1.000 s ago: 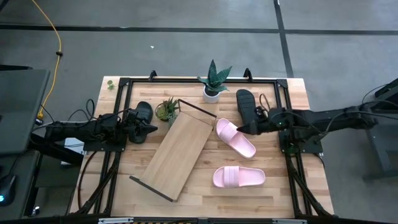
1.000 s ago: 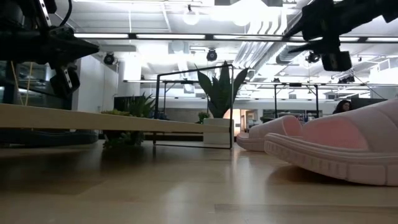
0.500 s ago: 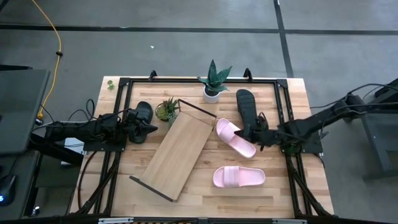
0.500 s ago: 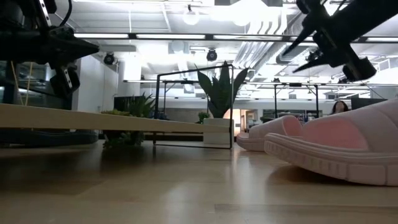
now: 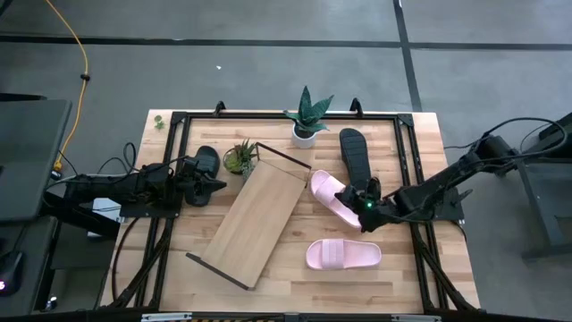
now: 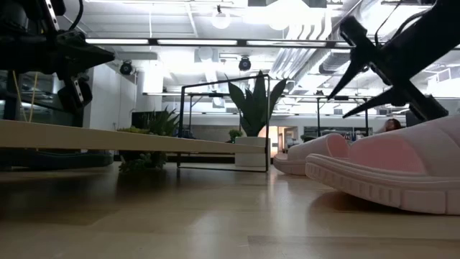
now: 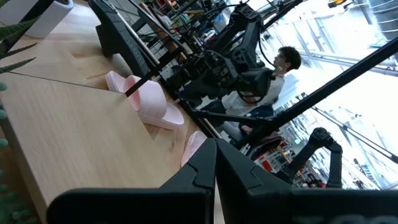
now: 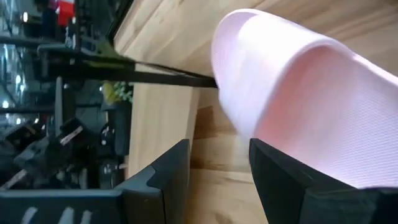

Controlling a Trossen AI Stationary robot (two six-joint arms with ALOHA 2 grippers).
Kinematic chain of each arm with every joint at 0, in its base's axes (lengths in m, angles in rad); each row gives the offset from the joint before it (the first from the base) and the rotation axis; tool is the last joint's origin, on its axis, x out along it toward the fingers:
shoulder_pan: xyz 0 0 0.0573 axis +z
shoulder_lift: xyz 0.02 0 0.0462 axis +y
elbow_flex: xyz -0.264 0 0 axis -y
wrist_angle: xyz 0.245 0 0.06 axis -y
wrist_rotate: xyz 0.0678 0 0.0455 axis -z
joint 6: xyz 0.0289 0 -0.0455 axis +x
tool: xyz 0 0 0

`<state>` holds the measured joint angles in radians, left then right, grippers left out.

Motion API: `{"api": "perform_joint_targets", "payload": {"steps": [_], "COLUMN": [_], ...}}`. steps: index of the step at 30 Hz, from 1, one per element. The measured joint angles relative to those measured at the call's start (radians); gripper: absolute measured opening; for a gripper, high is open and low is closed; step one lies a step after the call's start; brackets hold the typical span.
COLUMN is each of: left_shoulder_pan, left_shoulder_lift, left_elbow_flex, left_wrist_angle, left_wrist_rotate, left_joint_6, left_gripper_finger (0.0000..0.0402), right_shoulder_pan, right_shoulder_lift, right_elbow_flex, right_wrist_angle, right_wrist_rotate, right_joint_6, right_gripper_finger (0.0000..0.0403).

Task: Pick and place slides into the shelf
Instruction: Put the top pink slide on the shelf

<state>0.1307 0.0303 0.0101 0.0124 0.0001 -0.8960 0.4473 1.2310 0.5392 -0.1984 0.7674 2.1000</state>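
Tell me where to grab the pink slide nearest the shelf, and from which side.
Probably take the pink slide by its wide strap, coming from above. It lies flat and diagonal by the shelf, strap arching upward. The right gripper, open, already sits over the end away from the shelf.

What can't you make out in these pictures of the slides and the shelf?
- High view: the left gripper covers part of one black slide.
- High view: the right gripper hides the far end of the upper pink slide; contact can't be told.
- Low view: the near pink slide is cut off by the edge; a black slide shows only partly, beneath the shelf board.
- Low view: the shelf shows edge-on only.
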Motion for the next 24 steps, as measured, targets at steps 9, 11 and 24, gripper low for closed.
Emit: {"api": "perform_joint_targets", "payload": {"steps": [9, 11, 24], "left_shoulder_pan": [0.000, 0.000, 0.000], "left_shoulder_lift": [0.000, 0.000, 0.000], "left_elbow_flex": [0.000, 0.000, 0.000], "left_wrist_angle": [0.000, 0.000, 0.000], "left_wrist_rotate": [0.000, 0.000, 0.000], "left_joint_6": [0.000, 0.000, 0.000], "left_gripper_finger": [0.0001, 0.0001, 0.0001], "right_shoulder_pan": [-0.002, -0.002, -0.081], "right_shoulder_lift": [0.091, 0.107, 0.132], "right_elbow_flex": [0.000, 0.000, 0.000], "right_wrist_angle": [0.000, -0.001, 0.001], "right_wrist_rotate": [0.009, 0.006, 0.007], "right_joint_6": [0.129, 0.146, 0.138], "right_gripper_finger": [0.0158, 0.0158, 0.0158]}}
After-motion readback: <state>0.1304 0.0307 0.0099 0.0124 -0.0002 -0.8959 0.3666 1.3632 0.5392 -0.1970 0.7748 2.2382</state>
